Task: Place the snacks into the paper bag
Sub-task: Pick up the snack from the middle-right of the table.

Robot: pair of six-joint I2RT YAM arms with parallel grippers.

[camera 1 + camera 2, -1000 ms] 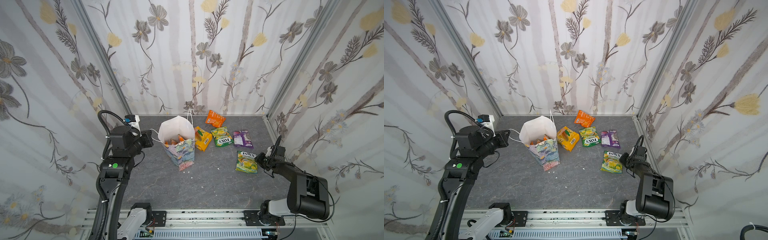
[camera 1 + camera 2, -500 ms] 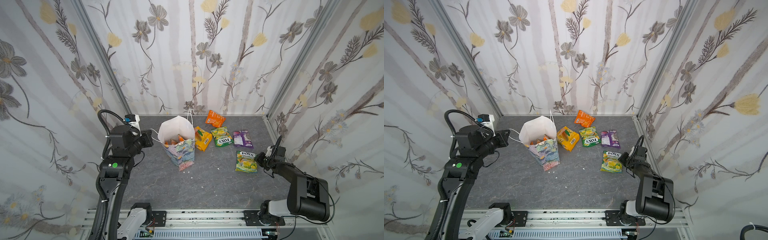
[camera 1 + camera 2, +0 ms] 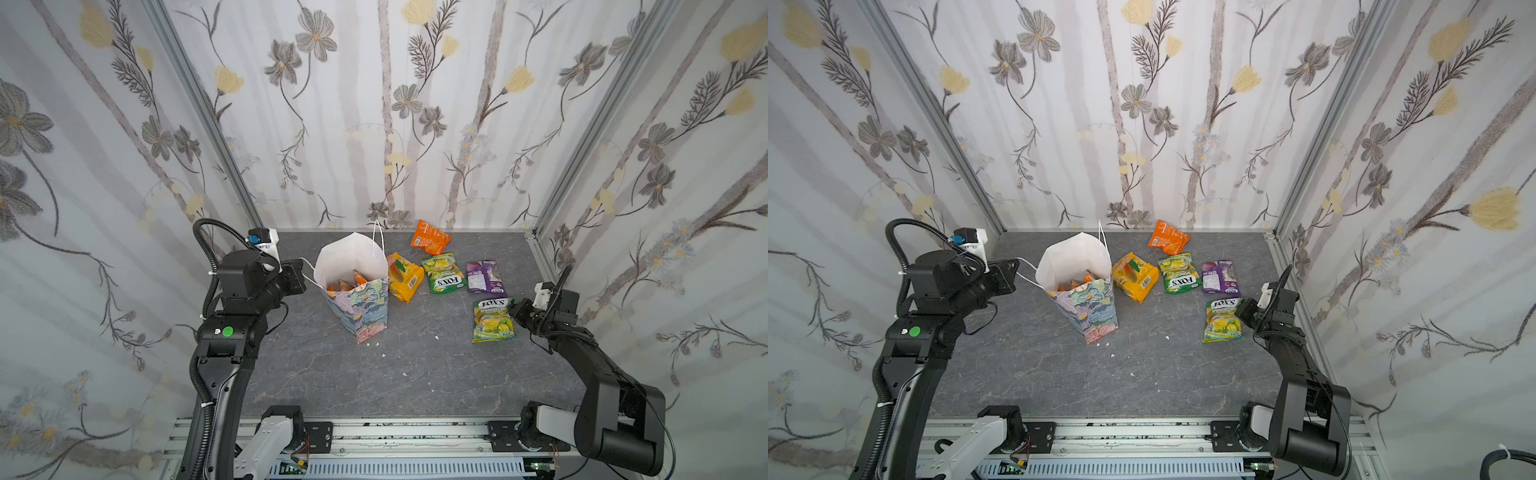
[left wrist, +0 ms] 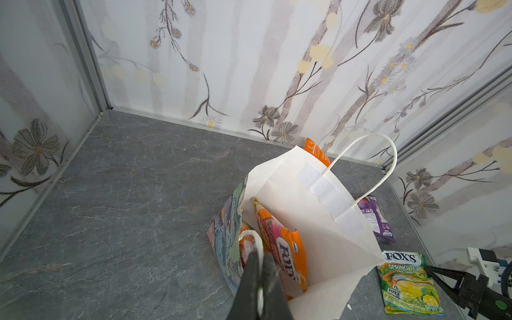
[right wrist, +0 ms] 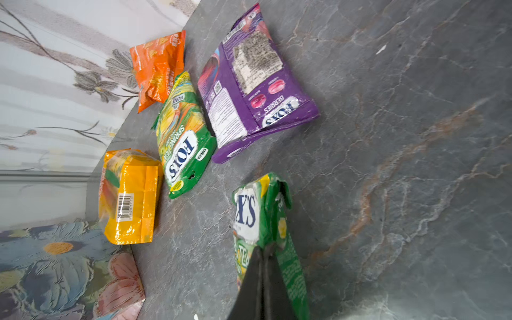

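Well, with the back wall as twelve o'clock, the grey table (image 3: 415, 374) filled the floor of the flowered booth. The bag (image 3: 361, 307) stood upright on it at about ten o'clock from the middle, with its mouth open and its white inside showing in both top views. From above I could see orange packets (image 3: 347, 284) down inside it, and the left wrist view showed "FOX'S" printed on one of them.

At the bag's ten o'clock sat the left gripper (image 4: 259, 257), its jaws pressed together on the bag's near cord handle (image 4: 250, 234). Over at three o'clock, the right gripper (image 5: 263, 250) was raised a little above the table. Its jaws were clamped on the folded-up edge of a green packet (image 3: 492, 320), while the rest of that packet hung from them, lifted off the table.

Four more snacks lay loose toward the back:
- A yellow packet (image 3: 403, 276) lay at twelve, just beside the bag.
- A second green packet (image 3: 442, 274) lay at one.
- A purple packet (image 3: 481, 276) lay at two, close beside the green one.
- An orange packet (image 3: 430, 237) lay crumpled farther back, near the wall.

A few white crumbs (image 3: 384, 356) dotted the table near the foot of the bag, toward six.
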